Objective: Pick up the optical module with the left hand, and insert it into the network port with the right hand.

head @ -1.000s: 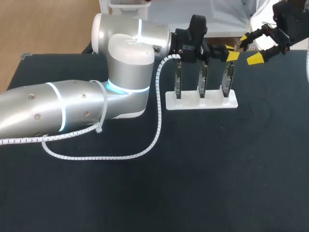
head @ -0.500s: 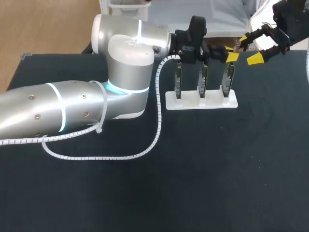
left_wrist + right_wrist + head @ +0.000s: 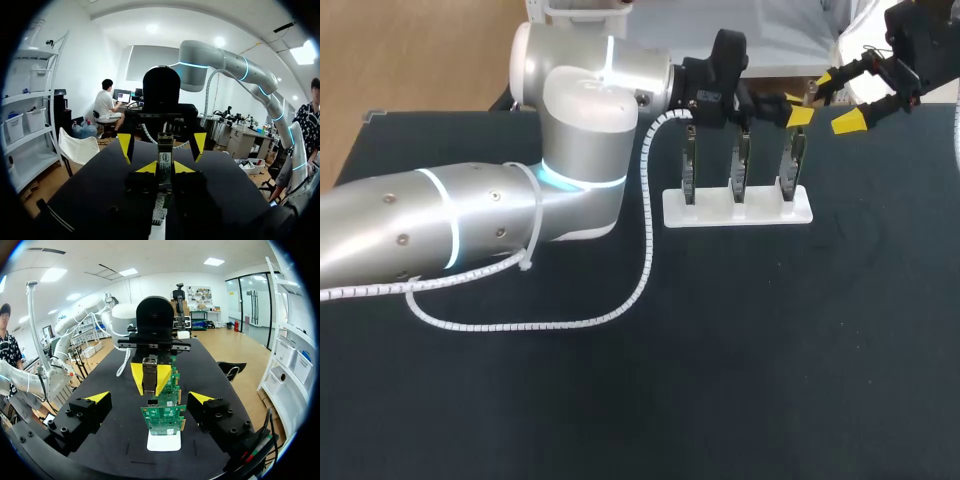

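Although the left arm (image 3: 470, 220) covers much of the head view's left half, the black counter (image 3: 740, 380) fills nearly all the rest, a matte dark surface running to the lower and right edges. The arm is silver with pale glowing rings. It comes in from the left edge and bends toward the upper middle. A white spiral cable (image 3: 550, 326) droops from it and lies in a loop on the counter at centre left. Just right of centre, in the upper half, a white stand (image 3: 738, 208) sits flat on the counter with three network cards (image 3: 740, 165) upright in it, side by side. The left tool (image 3: 796, 110) hangs over the rightmost card. The right tool (image 3: 840, 98) sits near it in the upper right corner, its yellow tips spread apart.

From above, what the left tool carries is barely visible. The left wrist view settles it: both yellow fingertips (image 3: 147, 167) press on the optical module (image 3: 164, 161) from two sides, so the tool is clamped on it. The right tool is straight ahead, its tips wide of the module. The right wrist view shows the same grip from the front. There the module is held above the green cards, which line up one behind another in the stand. The right tool's own fingers stand far apart, touching nothing.
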Action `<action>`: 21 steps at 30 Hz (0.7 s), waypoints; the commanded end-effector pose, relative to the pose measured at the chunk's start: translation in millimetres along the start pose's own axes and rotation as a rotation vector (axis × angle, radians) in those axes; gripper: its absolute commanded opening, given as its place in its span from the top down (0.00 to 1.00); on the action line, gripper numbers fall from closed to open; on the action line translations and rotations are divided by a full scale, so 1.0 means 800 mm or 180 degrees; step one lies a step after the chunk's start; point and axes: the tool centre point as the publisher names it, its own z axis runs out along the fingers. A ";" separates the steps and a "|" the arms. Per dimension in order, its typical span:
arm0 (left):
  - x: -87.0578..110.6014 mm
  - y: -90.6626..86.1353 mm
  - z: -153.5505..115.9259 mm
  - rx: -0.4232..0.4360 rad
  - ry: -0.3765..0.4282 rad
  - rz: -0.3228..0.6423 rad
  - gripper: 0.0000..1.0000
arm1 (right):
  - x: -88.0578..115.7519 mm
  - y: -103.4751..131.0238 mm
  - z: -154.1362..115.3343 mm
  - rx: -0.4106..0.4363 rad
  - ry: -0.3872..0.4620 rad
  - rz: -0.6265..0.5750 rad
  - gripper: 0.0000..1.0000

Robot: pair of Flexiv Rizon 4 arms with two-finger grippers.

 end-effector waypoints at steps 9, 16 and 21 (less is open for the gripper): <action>0.000 0.008 0.008 0.0059 0.0026 -0.0020 1.00 | 0.000 -0.001 0.000 -0.0006 -0.0001 0.0001 0.00; 0.002 0.005 0.007 0.0039 0.0025 -0.0033 1.00 | 0.000 -0.001 0.000 -0.0006 -0.0001 0.0001 0.00; 0.004 0.002 0.007 0.0027 0.0012 -0.0041 1.00 | 0.000 -0.001 0.000 -0.0006 -0.0001 0.0001 0.00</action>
